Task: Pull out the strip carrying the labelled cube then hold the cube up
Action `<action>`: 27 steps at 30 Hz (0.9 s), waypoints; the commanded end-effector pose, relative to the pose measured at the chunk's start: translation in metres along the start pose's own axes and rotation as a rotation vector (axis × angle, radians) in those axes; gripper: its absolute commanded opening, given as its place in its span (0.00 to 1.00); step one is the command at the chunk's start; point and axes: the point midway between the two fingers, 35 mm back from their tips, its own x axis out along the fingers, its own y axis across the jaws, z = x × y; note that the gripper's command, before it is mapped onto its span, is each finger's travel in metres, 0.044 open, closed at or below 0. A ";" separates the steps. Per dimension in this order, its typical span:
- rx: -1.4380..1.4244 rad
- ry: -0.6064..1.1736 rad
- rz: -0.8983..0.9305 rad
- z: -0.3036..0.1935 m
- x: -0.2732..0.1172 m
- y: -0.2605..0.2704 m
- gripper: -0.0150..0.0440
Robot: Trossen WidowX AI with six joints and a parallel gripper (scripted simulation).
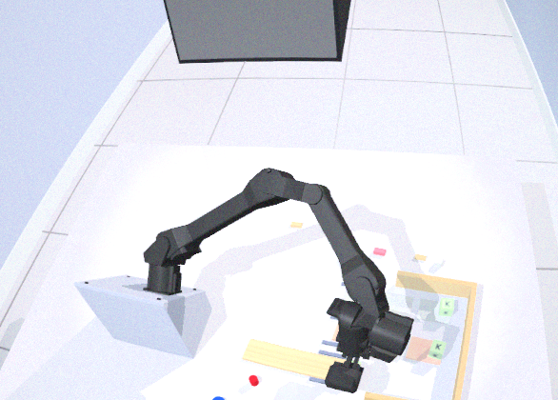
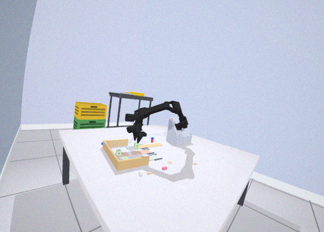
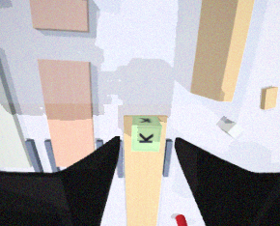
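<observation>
A pale green cube [image 3: 146, 146] [image 2: 136, 145] marked K sits on the far end of the one-piece yellow wooden strip [image 1: 286, 358] [image 2: 155, 145] [image 3: 143, 193]. The strip lies between dark rails [image 3: 167, 158], mostly out past them. My gripper [image 3: 148, 141] [image 2: 137, 141] is part open and empty above the strip, its fingertips apart on either side of the cube in the wrist view. The orange strip [image 3: 70, 92] has a gap before its far piece [image 3: 60, 14] [image 1: 416, 349]. Other K cubes stand on far pieces, one [image 1: 437, 349] [image 2: 119, 152] on the orange and one [image 1: 447, 307] farther over.
A low wooden wall [image 1: 467, 329] [image 2: 132, 163] [image 3: 217, 53] edges the strips. A red cylinder [image 1: 253, 380] [image 3: 181, 221] lies beside the yellow strip, with a blue piece [image 1: 218, 398] near it. A white block [image 3: 229, 127] and a small tan block [image 3: 268, 98] lie beyond the wall's side.
</observation>
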 end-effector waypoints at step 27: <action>0.003 0.007 0.004 -0.003 0.034 0.000 0.59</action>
